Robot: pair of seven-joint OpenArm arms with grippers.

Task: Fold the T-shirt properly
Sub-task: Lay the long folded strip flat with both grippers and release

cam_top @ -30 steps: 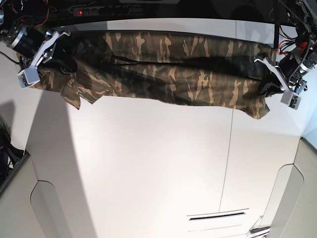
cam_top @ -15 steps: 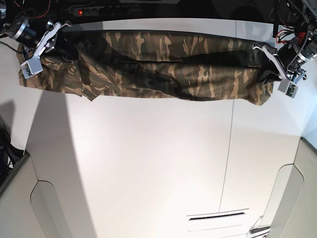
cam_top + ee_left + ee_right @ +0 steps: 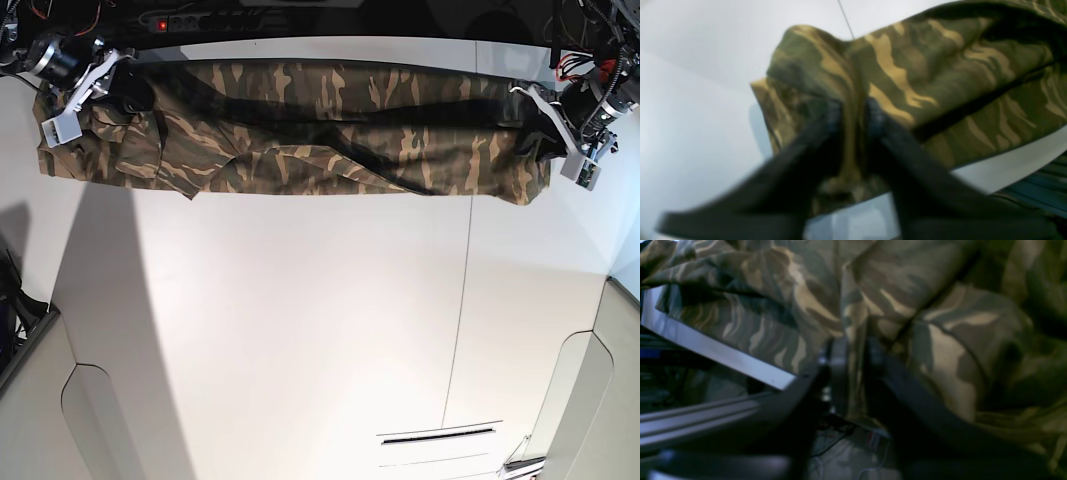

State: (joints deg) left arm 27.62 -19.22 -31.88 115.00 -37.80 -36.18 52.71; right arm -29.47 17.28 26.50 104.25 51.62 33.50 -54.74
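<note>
The camouflage T-shirt (image 3: pixel 300 130) is stretched in a long band across the far edge of the white table (image 3: pixel 300 330). My left gripper (image 3: pixel 548 128) is at its right end in the base view and is starting to open around a pinch of the T-shirt (image 3: pixel 893 66), with the cloth fold between the black fingers (image 3: pixel 873 116). My right gripper (image 3: pixel 118 100) is at the left end and is starting to open around the T-shirt (image 3: pixel 907 306); cloth hangs between its fingers (image 3: pixel 873 353). Both ends are held above the table.
A thin seam (image 3: pixel 462 300) runs down the table on the right. A slot (image 3: pixel 437 436) is near the front edge. Grey panels (image 3: pixel 40 420) flank the front corners. Cables and a power strip (image 3: pixel 200 20) lie behind the far edge.
Both grippers have moved toward the far edge, lowering the T-shirt into slack folds. The hanging lower edge has risen and the band is narrower.
</note>
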